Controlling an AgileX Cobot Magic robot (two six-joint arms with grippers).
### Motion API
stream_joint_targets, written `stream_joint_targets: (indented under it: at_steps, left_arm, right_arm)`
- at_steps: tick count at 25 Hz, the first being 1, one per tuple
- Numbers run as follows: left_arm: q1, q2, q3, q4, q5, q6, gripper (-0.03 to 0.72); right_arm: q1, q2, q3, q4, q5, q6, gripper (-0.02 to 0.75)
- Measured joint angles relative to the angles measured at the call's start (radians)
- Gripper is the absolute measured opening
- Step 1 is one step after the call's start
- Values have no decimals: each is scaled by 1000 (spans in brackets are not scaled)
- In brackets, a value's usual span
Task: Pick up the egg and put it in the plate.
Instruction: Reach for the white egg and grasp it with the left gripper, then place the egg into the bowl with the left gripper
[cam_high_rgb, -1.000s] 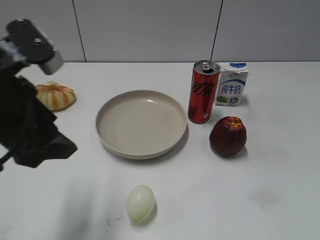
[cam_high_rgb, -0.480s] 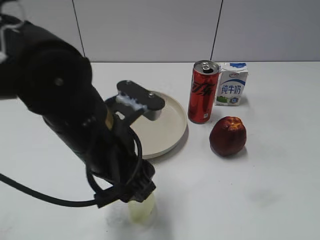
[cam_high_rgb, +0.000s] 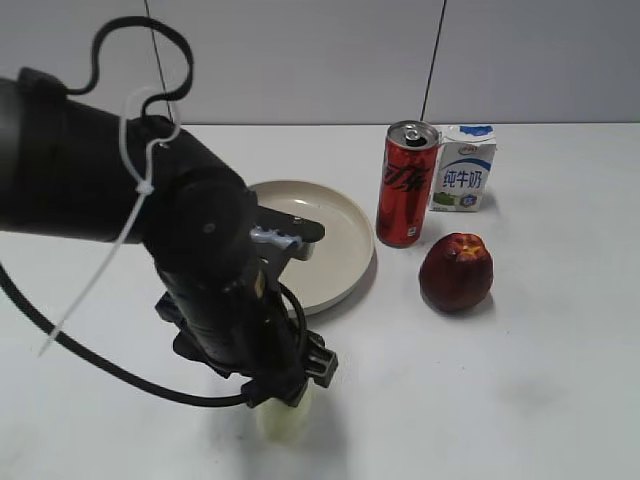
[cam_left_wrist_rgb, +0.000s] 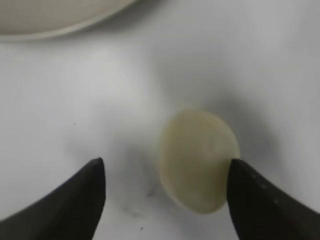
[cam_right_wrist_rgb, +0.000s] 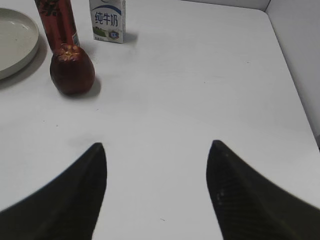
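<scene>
The pale cream egg (cam_left_wrist_rgb: 197, 159) lies on the white table near the front edge; in the exterior view only its lower part (cam_high_rgb: 281, 424) shows under the left arm. My left gripper (cam_left_wrist_rgb: 166, 165) is open and straddles the egg, its right finger touching or nearly touching the egg's side, the left finger apart from it. The beige plate (cam_high_rgb: 340, 255) sits behind, partly hidden by the arm; its rim shows in the left wrist view (cam_left_wrist_rgb: 60, 31) and the right wrist view (cam_right_wrist_rgb: 15, 50). My right gripper (cam_right_wrist_rgb: 156, 150) is open and empty over bare table, out of the exterior view.
A red can (cam_high_rgb: 407, 184), a milk carton (cam_high_rgb: 463, 168) and a dark red fruit (cam_high_rgb: 456, 271) stand right of the plate. The can (cam_right_wrist_rgb: 56, 20), carton (cam_right_wrist_rgb: 107, 19) and fruit (cam_right_wrist_rgb: 72, 70) also show in the right wrist view. The table's right edge (cam_right_wrist_rgb: 295, 80) meets a wall.
My left arm has swung in from the left, over the plate, and come down over the egg, hiding the orange ribbed thing at the back left. The egg has not moved.
</scene>
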Motion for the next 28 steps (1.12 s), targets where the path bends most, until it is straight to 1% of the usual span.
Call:
stream_joint_targets:
  at_steps: [4, 11, 13, 15, 19, 23, 28]
  left_arm:
    - [0, 43, -35, -12, 12, -6, 555]
    - [0, 95, -35, -23, 36, -9, 549]
    - [0, 99, -35, -38, 38, -9, 522]
    - [0, 99, -35, -46, 41, -9, 453]
    - [0, 99, -42, -43, 59, -9, 447]
    - [0, 79, -68, 20, 94, -9, 447]
    - [4, 41, -178, 186, 114, 12, 447]
  right_arm:
    - [0, 0, 0, 0, 0, -1, 479]
    - [0, 0, 0, 0, 0, 0, 479]
    - [0, 0, 0, 0, 0, 0, 479]
    - [0, 0, 0, 0, 0, 0, 479]
    - [0, 0, 0, 0, 0, 0, 479]
    - [0, 0, 0, 0, 0, 0, 479]
    - [0, 0, 0, 0, 0, -1, 479]
